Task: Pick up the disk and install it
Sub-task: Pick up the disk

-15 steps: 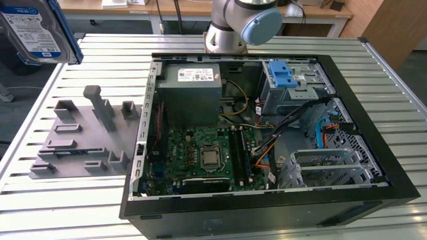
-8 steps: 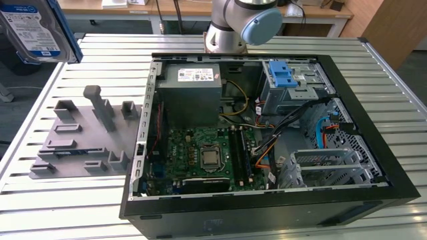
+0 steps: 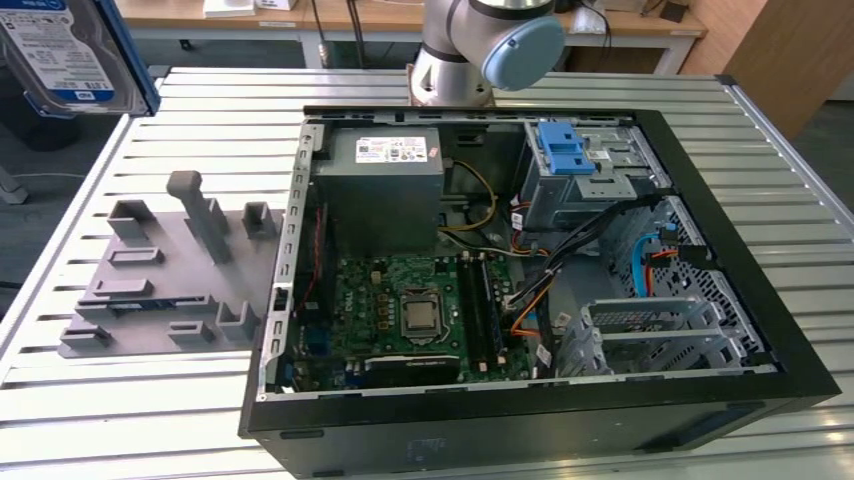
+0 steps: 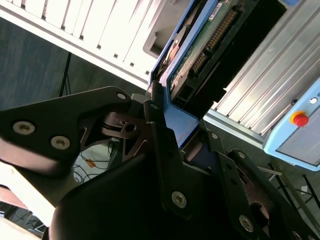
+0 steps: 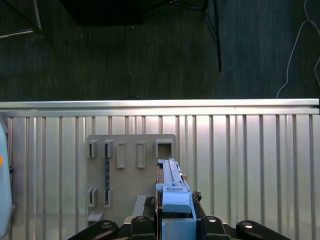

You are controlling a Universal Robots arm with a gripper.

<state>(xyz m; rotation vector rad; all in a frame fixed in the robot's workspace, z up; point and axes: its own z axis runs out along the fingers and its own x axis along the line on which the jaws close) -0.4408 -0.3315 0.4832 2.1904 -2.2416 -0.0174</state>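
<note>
The disk (image 3: 60, 55), a silver drive with a blue-and-white label in a blue bracket, hangs high at the exterior view's upper left, above the table's corner. In both wrist views my gripper (image 5: 175, 212) (image 4: 177, 135) is shut on the disk's blue bracket. The disk (image 5: 172, 182) stands on edge between the fingers, lifted above the grey fixture (image 5: 130, 170). The second wrist view shows its circuit-board side (image 4: 210, 40) and connector.
The open computer case (image 3: 534, 420) lies on the slatted metal table (image 3: 134, 400), with the grey drive bay (image 3: 594, 185) and its blue latch (image 3: 563, 150) at the far right. The grey fixture (image 3: 160, 270) sits left of the case. A control box with a red button (image 4: 300, 119) stands off the table.
</note>
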